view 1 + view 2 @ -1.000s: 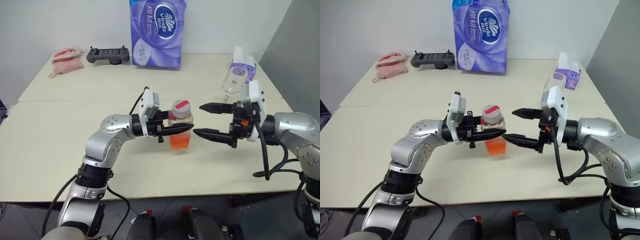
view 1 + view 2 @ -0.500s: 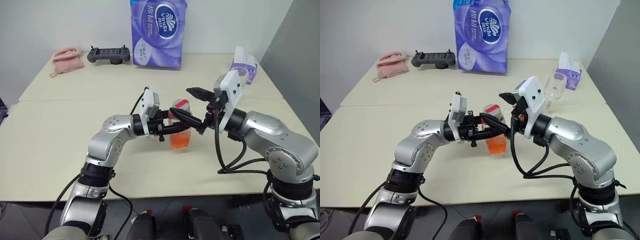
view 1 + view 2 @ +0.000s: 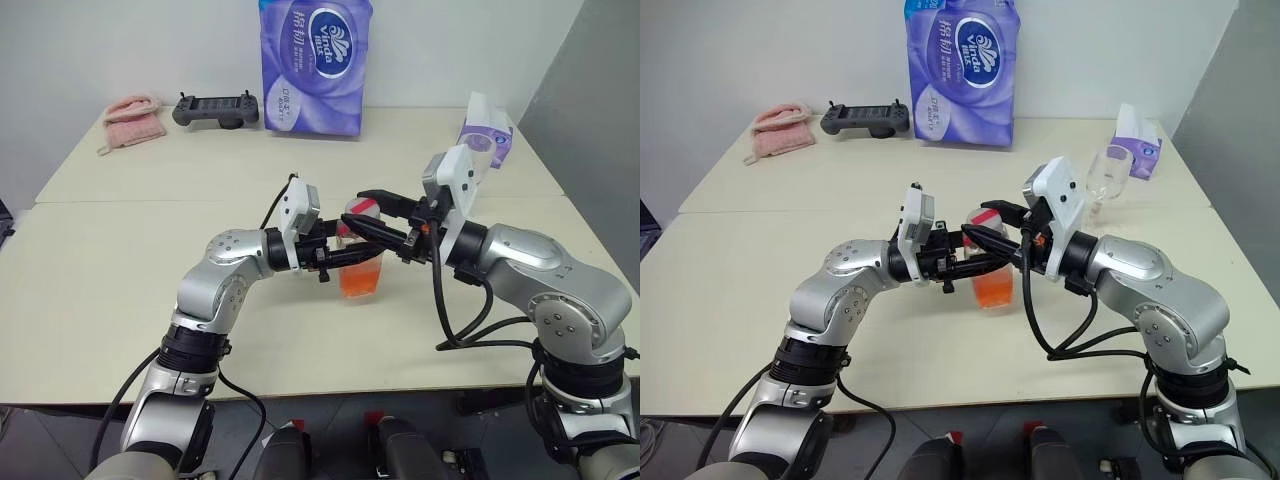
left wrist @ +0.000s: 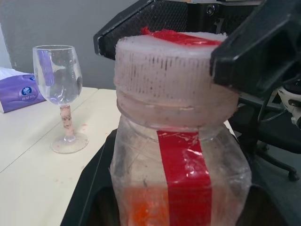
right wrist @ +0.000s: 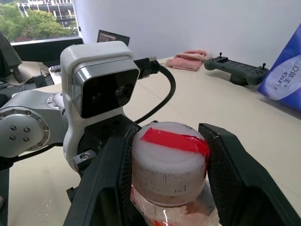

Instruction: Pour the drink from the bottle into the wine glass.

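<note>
While the bottle [image 3: 361, 262] stands upright near the middle of the desk [image 3: 120, 290], both grippers meet on it from opposite sides. From the robot's left, the left gripper [image 3: 362, 257] is clamped on the bottle's clear body just below the neck, its two black fingers [image 3: 350, 258] lying level across the plastic. From the right, the right gripper [image 3: 362, 211] reaches in higher up, with one finger on either side of the white cap [image 5: 168, 162]; in the right wrist view both finger pads press against the cap's ribbed sides, and a red band [image 5: 175, 140] runs over its top. The drink [image 3: 360, 281], an orange-red liquid, fills the lower part of the bottle.

Toward the desk's right edge, well apart from the bottle, the wine glass [image 3: 1106, 177] stands upright on its round foot, just in front of a small purple tissue pack [image 3: 1137, 144]. Along the far edge stand a large purple tissue bag [image 3: 314, 62] in the middle, a black controller [image 3: 214, 108] to its left, and a folded pink cloth [image 3: 134, 120] near the far left corner.
</note>
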`<state>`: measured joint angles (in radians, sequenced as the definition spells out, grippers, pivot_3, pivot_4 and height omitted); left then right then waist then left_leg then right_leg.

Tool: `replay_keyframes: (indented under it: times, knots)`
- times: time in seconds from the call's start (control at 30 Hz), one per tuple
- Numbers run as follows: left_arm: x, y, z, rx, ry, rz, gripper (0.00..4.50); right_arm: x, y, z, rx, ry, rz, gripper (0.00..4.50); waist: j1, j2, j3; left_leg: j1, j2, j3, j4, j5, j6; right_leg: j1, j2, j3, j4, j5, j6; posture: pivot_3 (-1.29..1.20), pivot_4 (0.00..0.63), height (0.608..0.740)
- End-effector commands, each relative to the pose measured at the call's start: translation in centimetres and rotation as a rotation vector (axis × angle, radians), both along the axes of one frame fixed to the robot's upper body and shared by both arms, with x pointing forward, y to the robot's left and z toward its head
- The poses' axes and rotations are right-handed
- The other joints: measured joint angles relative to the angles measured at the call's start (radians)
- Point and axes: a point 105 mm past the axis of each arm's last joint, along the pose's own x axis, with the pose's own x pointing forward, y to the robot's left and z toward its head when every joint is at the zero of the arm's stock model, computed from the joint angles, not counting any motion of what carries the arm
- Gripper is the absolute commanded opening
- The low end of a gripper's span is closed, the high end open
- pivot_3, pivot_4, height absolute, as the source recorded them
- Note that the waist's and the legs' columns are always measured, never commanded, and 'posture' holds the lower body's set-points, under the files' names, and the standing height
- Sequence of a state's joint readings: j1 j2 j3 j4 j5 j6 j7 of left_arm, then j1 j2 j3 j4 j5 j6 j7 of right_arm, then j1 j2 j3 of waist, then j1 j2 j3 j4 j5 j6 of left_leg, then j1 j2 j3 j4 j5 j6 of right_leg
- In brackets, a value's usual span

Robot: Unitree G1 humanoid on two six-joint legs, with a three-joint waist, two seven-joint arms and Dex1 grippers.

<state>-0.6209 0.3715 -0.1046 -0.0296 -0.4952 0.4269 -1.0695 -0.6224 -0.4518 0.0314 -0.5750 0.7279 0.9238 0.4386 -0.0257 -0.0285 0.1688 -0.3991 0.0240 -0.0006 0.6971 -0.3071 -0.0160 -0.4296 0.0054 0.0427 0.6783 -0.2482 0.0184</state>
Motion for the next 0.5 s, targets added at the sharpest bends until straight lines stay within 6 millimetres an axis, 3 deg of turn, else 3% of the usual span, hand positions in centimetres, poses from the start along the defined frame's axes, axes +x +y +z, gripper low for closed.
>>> replay_keyframes:
  times: [0.03, 0.17, 0.33, 0.5]
  knots:
    - [-0.5, -0.1, 1.7, -0.030, -0.066, -0.019, 1.94, -0.2, -0.5, 1.5, 0.005, -0.054, 0.043, 1.83, 0.000, 0.000, 0.000, 0.000, 0.000, 0.000, 0.000, 0.000, 0.000, 0.000, 0.000, 0.000, 0.000, 0.000, 0.000, 0.00, 0.150, 0.740]
    - [-1.4, -0.6, 2.1, -0.039, -0.054, -0.088, 1.94, -0.7, -1.8, 1.4, -0.120, -0.058, 0.302, 1.83, 0.002, 0.000, 0.000, 0.000, -0.001, 0.000, 0.000, 0.000, 0.000, 0.000, 0.000, 0.000, -0.001, 0.000, 0.000, 0.00, 0.150, 0.740]
    - [-1.4, -1.1, 2.2, -0.029, -0.067, -0.101, 1.94, 1.3, -3.0, 1.2, -0.188, -0.039, 0.358, 1.83, -0.001, 0.000, 0.000, 0.001, 0.000, 0.000, 0.000, 0.000, 0.000, 0.001, 0.001, 0.000, -0.001, 0.000, 0.000, 0.00, 0.150, 0.740]
    - [-1.0, -1.0, 2.3, -0.030, -0.072, -0.080, 1.94, 1.2, -4.8, 1.6, -0.150, -0.012, 0.281, 3.47, 0.002, 0.000, 0.001, 0.000, 0.001, 0.000, 0.000, 0.000, 0.000, 0.001, 0.001, 0.000, -0.001, 0.000, 0.000, 0.00, 0.150, 0.740]
